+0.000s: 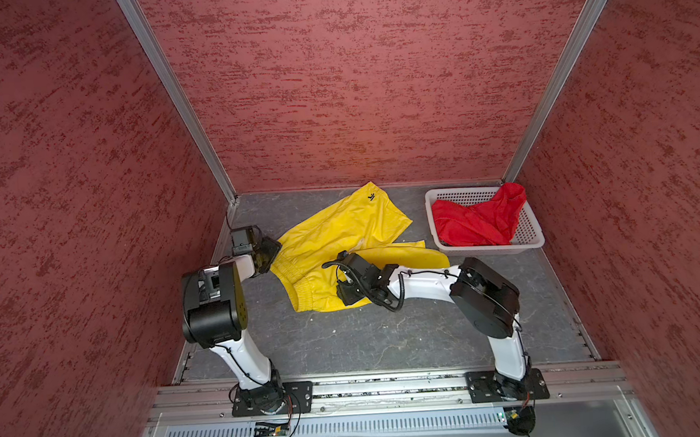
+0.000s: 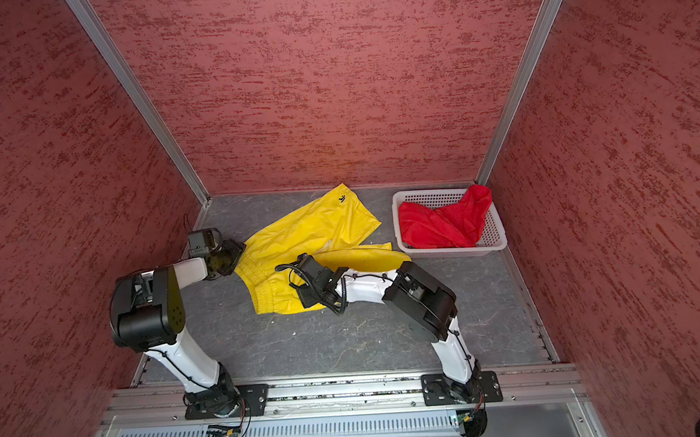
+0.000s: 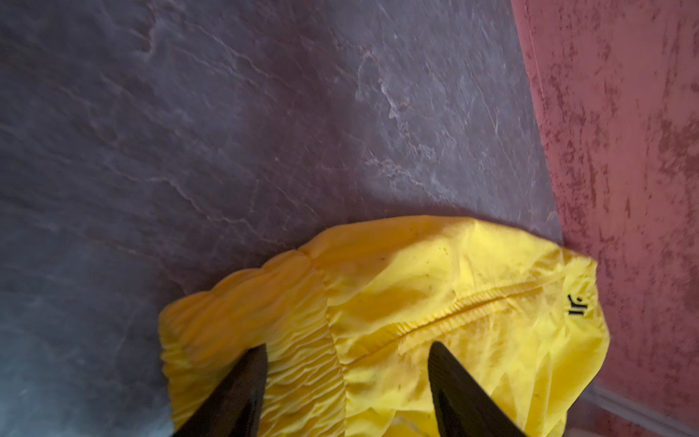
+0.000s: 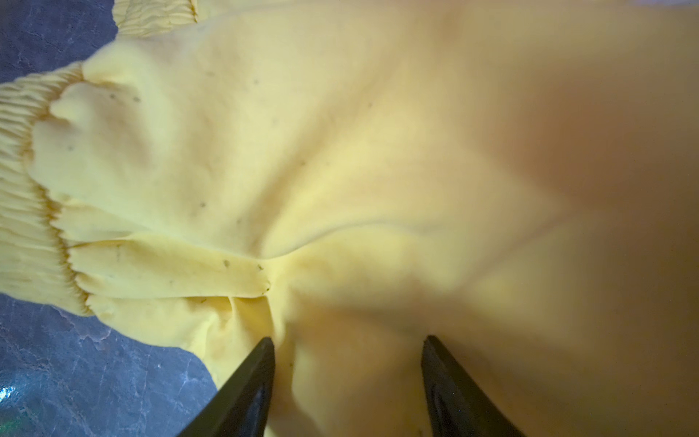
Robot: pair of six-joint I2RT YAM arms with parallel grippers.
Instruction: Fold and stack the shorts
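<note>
Yellow shorts [image 1: 341, 232] — small dark logo [image 1: 371, 197] nr leg hem — not legible.

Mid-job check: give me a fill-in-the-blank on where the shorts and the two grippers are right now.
1. The red shorts lie in the white basket at the far ____ corner of the table.
2. The left gripper is at the gathered ____ of the yellow shorts.
3. The right gripper, above yellow fabric, has its jaws ____.
Missing: right; waistband; open.
</note>
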